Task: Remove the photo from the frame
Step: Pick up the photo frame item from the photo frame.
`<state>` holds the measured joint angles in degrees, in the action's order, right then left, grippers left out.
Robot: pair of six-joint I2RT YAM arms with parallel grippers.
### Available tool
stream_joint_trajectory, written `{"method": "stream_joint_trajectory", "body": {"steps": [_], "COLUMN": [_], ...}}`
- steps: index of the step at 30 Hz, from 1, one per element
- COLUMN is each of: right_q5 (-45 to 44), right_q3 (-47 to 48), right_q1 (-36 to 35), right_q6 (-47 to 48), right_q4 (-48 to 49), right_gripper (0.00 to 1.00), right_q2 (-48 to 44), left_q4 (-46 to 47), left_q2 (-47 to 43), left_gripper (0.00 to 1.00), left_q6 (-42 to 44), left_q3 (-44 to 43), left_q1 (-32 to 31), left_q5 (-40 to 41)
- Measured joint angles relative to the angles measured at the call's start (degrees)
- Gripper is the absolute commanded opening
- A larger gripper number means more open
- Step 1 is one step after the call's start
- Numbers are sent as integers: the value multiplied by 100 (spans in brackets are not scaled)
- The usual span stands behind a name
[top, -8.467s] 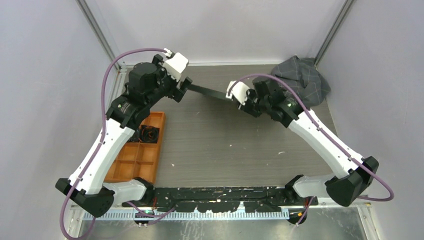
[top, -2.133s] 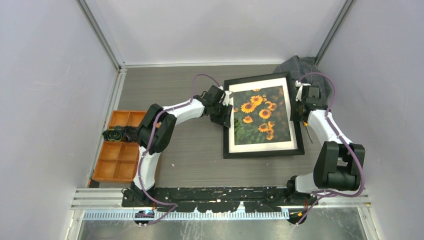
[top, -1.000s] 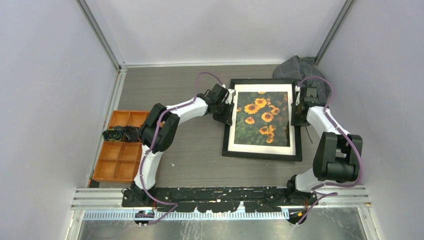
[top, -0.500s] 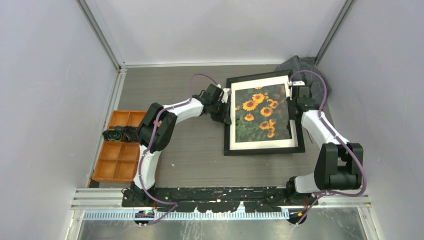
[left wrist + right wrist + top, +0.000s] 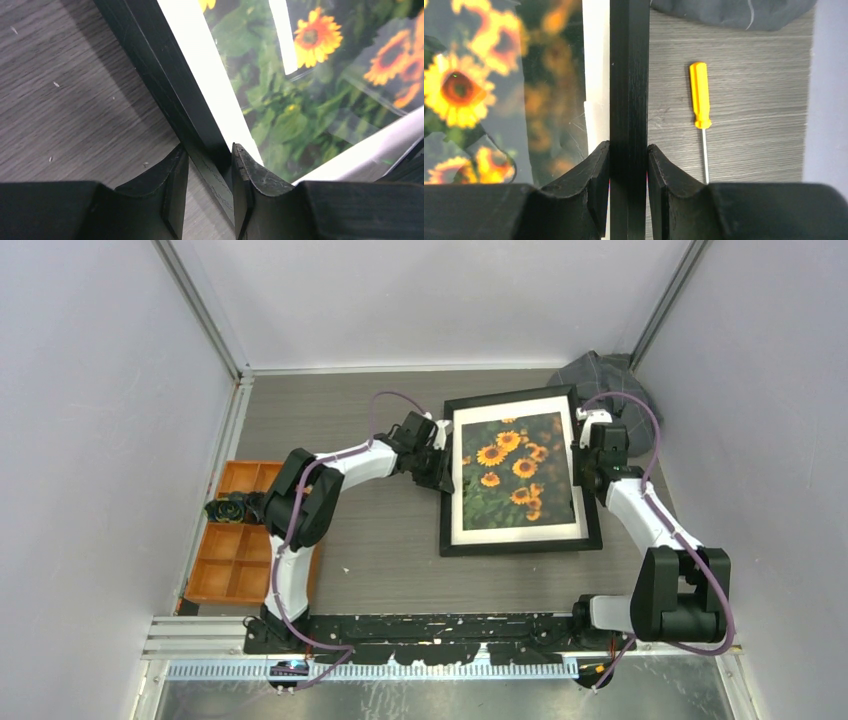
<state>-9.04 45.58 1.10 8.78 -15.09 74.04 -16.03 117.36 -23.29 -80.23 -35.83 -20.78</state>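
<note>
One each — frame (image 5: 520, 546), photo (image 5: 515, 472), tray (image 5: 240, 575), screwdriver (image 5: 700, 100), cloth (image 5: 610, 375)

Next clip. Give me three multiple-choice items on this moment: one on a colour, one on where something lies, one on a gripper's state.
1. The tray is: A. blue; B. orange; C. white.
2. The screwdriver lies: A. in the tray; B. on top of the frame; C. on the table beside the frame.
3. The right gripper is: A. open above the frame; B. shut on the frame's edge; C. out of view.

Key: 1 B, its compartments show orange. 2 C, the right wrist view shows it on bare table beside the frame. 3 B, its jaws pinch the black edge from both sides.
</note>
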Motion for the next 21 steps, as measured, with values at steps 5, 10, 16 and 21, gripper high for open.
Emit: {"method": "stream_joint_trajectory", "body": {"steps": [5,10,16,21], "right_q5": [656,872,929,872], "right_q3": [367,557,763,824], "right_q1": [444,549,544,511], "right_q6": [-251,-358,-374,-299], "right_q4": [-400,-588,-619,-570], "right_gripper": [13,13,10,4], "right_q2": [472,791,1060,1117], "left_q4": [-15,-55,-33,-35], "left_q2": [-317,-490,-490,-490], "left_gripper": [0,0,0,0], "left_q6": [-31,-28,-33,0], "left_q3": [61,63,175,175], "left_q1": [0,48,66,66], "left_q5": [-31,-28,-68,-111]}}
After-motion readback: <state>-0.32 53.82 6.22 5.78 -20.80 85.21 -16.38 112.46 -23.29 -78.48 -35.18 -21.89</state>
